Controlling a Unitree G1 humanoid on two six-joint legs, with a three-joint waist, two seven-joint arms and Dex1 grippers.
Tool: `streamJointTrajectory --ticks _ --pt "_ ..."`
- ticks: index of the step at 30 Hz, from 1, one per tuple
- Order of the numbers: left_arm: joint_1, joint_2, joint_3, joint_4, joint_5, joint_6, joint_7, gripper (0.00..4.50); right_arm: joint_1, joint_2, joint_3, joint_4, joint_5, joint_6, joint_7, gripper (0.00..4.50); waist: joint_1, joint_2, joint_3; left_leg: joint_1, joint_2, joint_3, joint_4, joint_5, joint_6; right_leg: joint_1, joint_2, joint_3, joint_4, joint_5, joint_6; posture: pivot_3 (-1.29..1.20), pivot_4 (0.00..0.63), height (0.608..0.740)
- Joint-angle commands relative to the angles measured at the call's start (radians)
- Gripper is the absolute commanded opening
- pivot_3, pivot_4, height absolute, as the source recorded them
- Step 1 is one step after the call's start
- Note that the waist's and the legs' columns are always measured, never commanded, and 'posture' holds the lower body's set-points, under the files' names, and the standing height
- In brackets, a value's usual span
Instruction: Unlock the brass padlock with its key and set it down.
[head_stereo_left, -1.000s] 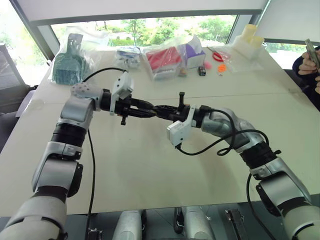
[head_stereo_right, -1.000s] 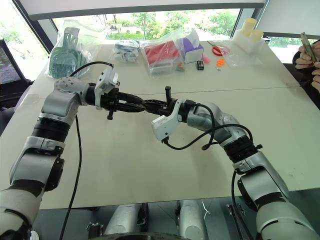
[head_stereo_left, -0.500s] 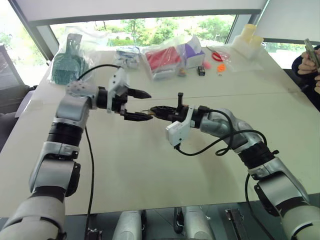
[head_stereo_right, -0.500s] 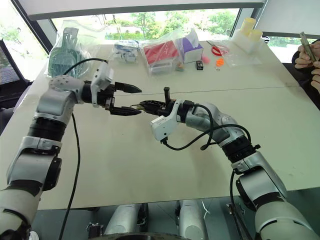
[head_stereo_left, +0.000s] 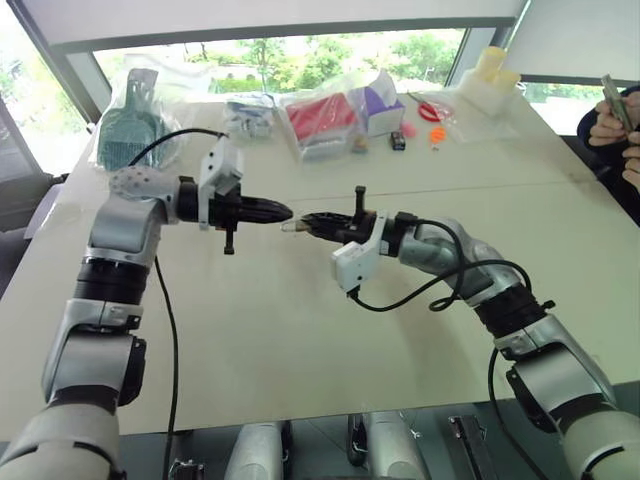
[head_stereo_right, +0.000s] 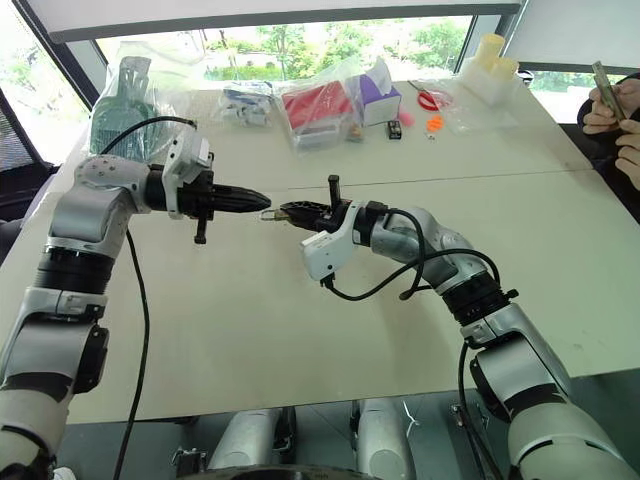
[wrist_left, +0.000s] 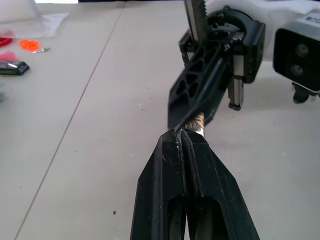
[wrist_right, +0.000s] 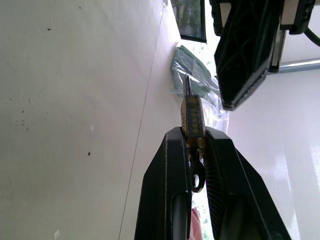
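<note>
My right gripper (wrist_right: 192, 134) is shut on the brass padlock (wrist_right: 192, 116), held in the air above the white table (head_stereo_left: 300, 330). The key's head sits back between the fingers. The thin silvery shackle (wrist_right: 187, 86) sticks out of the padlock's free end, seen edge-on. My left gripper (head_stereo_left: 284, 211) is shut and points its tips at the padlock (head_stereo_right: 270, 214) from the left. It hangs just short of the shackle, with a small gap, and nothing shows between its fingers (wrist_left: 167, 165). The brass (wrist_left: 196, 122) peeks out behind the left tips.
Along the table's far side lie a bagged green tool (head_stereo_left: 128, 128), a red pack (head_stereo_left: 325, 117), a purple box (head_stereo_left: 383, 100), red scissors (head_stereo_left: 432, 108), small dark and orange trinkets (head_stereo_left: 440, 134) and white containers (head_stereo_left: 493, 78). A person's hands (head_stereo_left: 618, 115) show at the far right.
The left gripper, slightly open at the padlock a second ago, opened wide, drew back a little to the left and has shut. The right gripper stayed still with the padlock.
</note>
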Motion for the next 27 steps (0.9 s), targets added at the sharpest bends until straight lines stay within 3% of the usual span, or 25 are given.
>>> streamJointTrajectory --ticks 1,17,27 --pt "0.025 0.029 -0.007 -0.066 -0.019 0.019 -0.018 0.01 -0.022 0.000 -0.021 -0.023 0.013 -0.004 -0.001 0.00 0.000 0.000 0.000 0.000 0.000 0.000 0.000 0.000 0.000 0.000 0.000 0.000 0.000 0.000 0.000 0.00 0.150 0.740" --pt "0.006 -0.041 -0.009 0.094 0.050 -0.125 0.113 0.01 -0.016 0.007 -0.024 -0.048 0.024 0.009 0.018 0.00 0.002 0.000 0.000 0.000 0.000 0.001 0.000 0.000 0.000 0.000 0.000 0.001 0.000 0.000 0.000 0.00 0.150 0.740" --pt "0.026 0.007 -0.007 0.114 0.051 -0.148 0.102 0.01 0.005 0.010 -0.010 -0.012 0.021 0.021 0.019 0.00 0.001 0.000 0.000 0.000 0.000 0.001 0.000 0.000 0.000 0.000 0.000 0.001 0.000 0.000 0.000 0.00 0.150 0.740"
